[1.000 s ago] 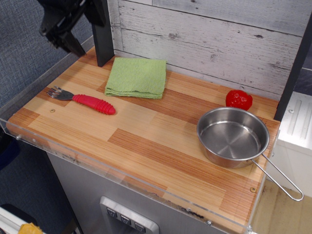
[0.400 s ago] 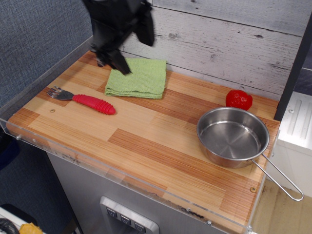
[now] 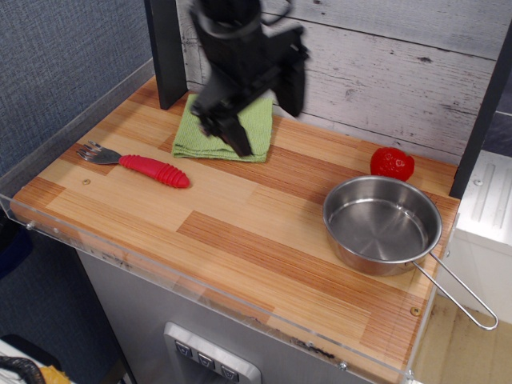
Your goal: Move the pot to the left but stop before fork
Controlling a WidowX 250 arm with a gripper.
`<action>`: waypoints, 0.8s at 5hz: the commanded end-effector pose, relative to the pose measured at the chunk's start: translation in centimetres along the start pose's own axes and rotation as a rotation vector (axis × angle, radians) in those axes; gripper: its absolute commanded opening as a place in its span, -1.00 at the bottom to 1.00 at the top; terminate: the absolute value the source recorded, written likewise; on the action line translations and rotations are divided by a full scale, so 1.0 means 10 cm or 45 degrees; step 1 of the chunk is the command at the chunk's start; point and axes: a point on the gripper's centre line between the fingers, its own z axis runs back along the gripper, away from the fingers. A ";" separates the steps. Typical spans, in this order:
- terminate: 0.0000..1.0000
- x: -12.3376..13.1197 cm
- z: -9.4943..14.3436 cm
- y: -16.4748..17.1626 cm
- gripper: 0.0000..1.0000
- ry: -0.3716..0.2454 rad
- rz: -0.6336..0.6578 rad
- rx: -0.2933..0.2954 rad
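The pot, a shallow shiny steel pan, sits at the right end of the wooden counter, its wire-loop handle reaching past the front right corner. The fork, with silver tines and a ribbed red handle, lies at the left. My black gripper hangs above the green cloth at the back middle, between fork and pot and well apart from both. Its fingers point down and hold nothing; the jaw gap is too blurred to read.
A folded green cloth lies at the back, partly under the gripper. A red strawberry sits just behind the pot. A dark post stands at the back left. A clear plastic rim lines the counter's front and left edges.
The gripper has swung from the far back left corner rightward and downward, now over the green cloth. Pot, fork and strawberry have not moved.
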 end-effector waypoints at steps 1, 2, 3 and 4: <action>-1.00 -0.26 -0.11 -0.10 1.00 0.086 -0.447 0.027; -1.00 -0.37 -0.23 -0.11 1.00 0.121 -0.629 0.051; -1.00 -0.46 -0.33 -0.08 1.00 0.141 -0.737 0.084; -1.00 -0.52 -0.44 -0.04 1.00 0.152 -0.805 0.106</action>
